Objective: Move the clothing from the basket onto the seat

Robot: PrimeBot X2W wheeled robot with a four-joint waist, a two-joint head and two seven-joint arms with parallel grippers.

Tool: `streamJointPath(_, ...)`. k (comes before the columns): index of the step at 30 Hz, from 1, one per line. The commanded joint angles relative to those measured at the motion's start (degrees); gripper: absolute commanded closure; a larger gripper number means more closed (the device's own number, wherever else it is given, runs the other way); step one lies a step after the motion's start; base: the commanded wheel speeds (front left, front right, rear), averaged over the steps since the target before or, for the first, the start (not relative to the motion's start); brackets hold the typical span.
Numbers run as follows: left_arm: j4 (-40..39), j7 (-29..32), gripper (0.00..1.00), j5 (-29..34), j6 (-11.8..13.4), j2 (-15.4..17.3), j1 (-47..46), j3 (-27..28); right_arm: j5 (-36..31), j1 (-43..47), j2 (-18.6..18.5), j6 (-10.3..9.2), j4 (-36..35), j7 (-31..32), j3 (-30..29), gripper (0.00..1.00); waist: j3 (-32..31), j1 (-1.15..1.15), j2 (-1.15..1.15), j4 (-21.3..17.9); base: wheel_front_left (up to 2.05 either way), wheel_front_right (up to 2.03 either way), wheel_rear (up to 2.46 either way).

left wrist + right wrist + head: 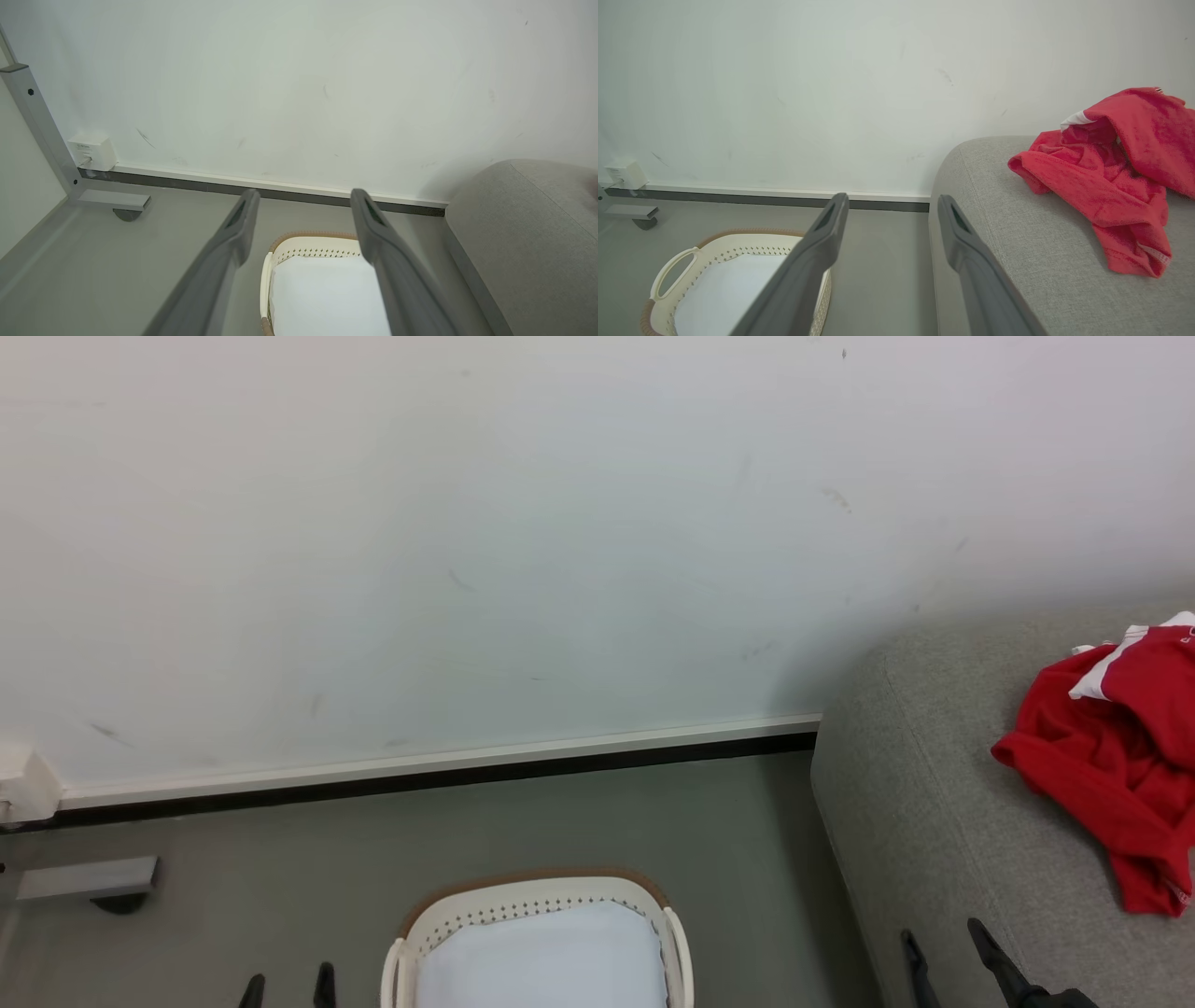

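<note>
A pale, lightly scuffed wall (467,523) forms the background, and it is met by a grey floor (560,812) along a white and dark skirting strip (420,767). At the far left, a grey metal frame foot (89,877) is seen resting on the floor just below the skirting, and a small white box (92,151) is fixed to the wall beside the frame. Next to the right, at the bottom edge of the head view, the left gripper (288,987) is shown with its two dark fingers spread apart and clamped on nothing; in its wrist view the basket is framed between them. The basket (537,893) is stood on the floor just beside that gripper, its brown rim turned toward the wall, and a smooth white pad (546,957) is laid inside it. Further right, the seat (924,821) is set against the wall, well apart from the basket. The right gripper (941,933) is held in front of the seat's near corner, its fingers likewise parted and gripping nothing. At the far right, the clothing (1111,747) is heaped in a crumpled red pile on the seat's top, with white trim shown at its upper edge.
</note>
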Motion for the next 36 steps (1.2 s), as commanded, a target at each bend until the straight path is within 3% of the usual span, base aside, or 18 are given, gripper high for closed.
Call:
streamJointPath(1, -0.3, 0.0, 0.0, 0.8, -0.2, -0.2, 0.8, 0.5, 0.5, 0.1, -0.2, -0.15, 0.4, 0.0, 0.4, 0.0, -0.1, 0.0, 0.0, 0.3, 0.0, 0.0, 0.0)
streamJointPath(29, 0.9, 0.0, 0.0, 0.6, -0.5, -0.7, 0.8, 0.2, 1.7, -1.3, -0.2, -0.15, 1.5, 0.0, 2.4, 0.0, -0.2, 0.0, 0.0, 1.9, 0.0, 0.0, 0.0)
streamJointPath(30, 0.9, 0.0, 1.0, 0.8, -0.5, -0.9, 0.7, 0.0, 1.0, -0.6, 0.0, 0.0, 1.4, 0.0, 2.5, 1.0, -0.2, 0.0, 0.0, 1.9, 0.0, 0.0, 0.0)
streamJointPath(36, 3.2, 1.1, 1.0, -1.4, -0.6, -1.4, 0.4, 0.1, 3.5, 0.6, 0.3, 0.0, 2.8, 0.6, 2.3, 1.0, -0.2, 0.0, 0.0, 1.9, 0.0, 0.0, 0.0)
